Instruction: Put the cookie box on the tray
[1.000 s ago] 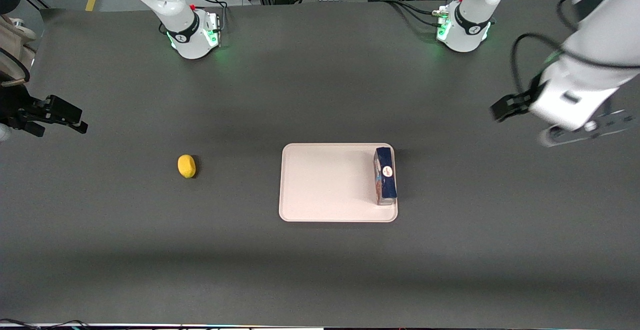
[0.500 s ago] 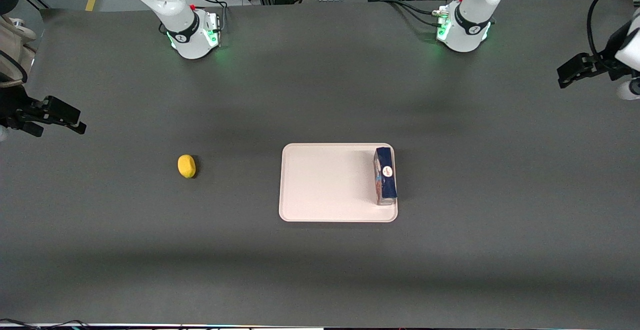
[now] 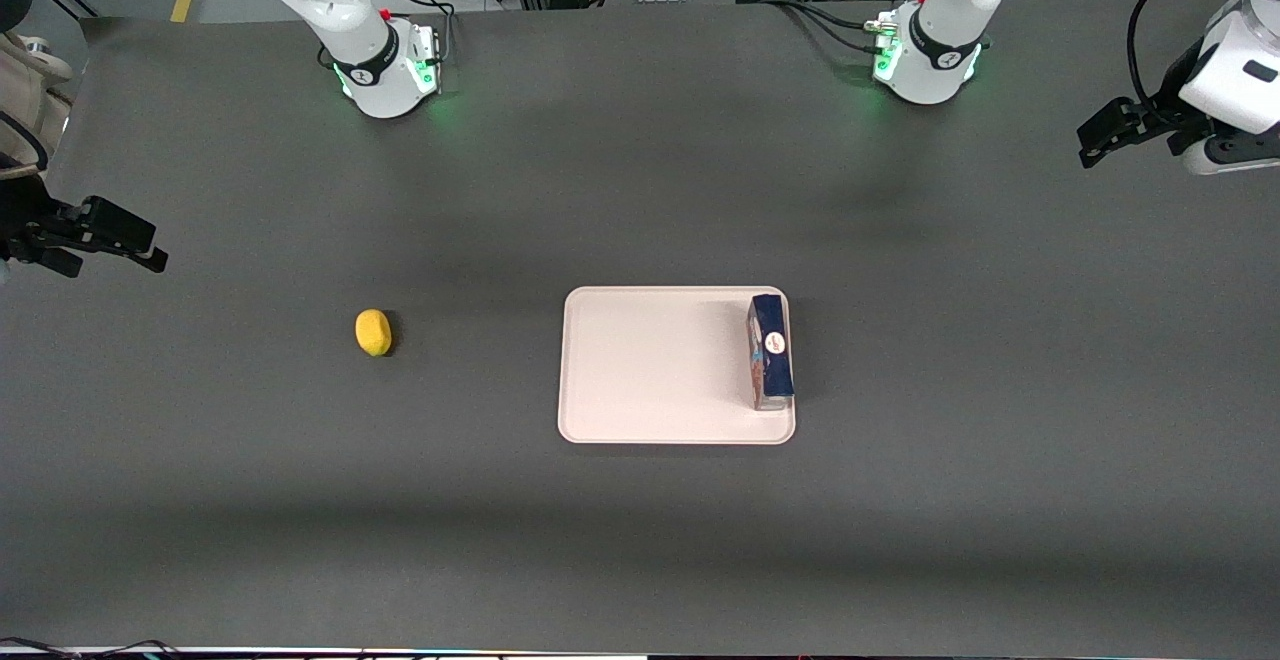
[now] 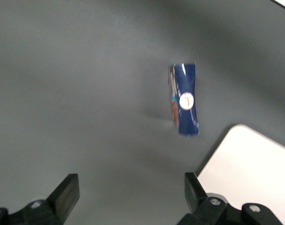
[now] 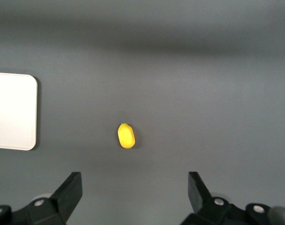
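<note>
The navy-blue cookie box (image 3: 771, 351) lies on the pale pink-white tray (image 3: 660, 365), along the tray's edge toward the working arm's end. My left gripper (image 3: 1095, 140) hangs high over the working arm's end of the table, well away from the tray and farther from the front camera than it. It is open and empty. In the left wrist view the gripper (image 4: 131, 194) has its fingers (image 4: 67, 191) wide apart. The box (image 4: 184, 99) shows there against grey table, with a pale rounded tray corner (image 4: 248, 164) close beside it.
A small yellow lump (image 3: 373, 332) lies on the dark table toward the parked arm's end, also in the right wrist view (image 5: 126, 136). The two arm bases (image 3: 390, 70) (image 3: 925, 60) stand at the table edge farthest from the front camera.
My left gripper has drawn away from the tray toward the working arm's end of the table and farther from the front camera. The cookie box and tray have not moved.
</note>
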Controlling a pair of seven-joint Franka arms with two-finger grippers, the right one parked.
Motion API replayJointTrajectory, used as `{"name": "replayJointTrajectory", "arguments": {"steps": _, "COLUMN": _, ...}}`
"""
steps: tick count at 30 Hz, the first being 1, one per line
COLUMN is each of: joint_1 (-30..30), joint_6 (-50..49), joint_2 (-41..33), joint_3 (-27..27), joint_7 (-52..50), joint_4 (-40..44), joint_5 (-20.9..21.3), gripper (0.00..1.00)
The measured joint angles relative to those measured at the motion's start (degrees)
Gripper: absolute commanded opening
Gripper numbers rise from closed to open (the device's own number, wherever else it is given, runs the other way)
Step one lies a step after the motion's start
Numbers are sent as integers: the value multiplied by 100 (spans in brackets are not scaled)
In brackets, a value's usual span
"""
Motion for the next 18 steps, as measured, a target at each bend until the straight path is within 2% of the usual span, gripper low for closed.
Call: {"name": "replayJointTrajectory", "arguments": {"steps": 18, "joint_1": -8, "joint_6": -14, "joint_2": -38, "joint_3": -6, "joint_7": 49, "joint_4": 62, "joint_5": -16, "gripper": 100}}
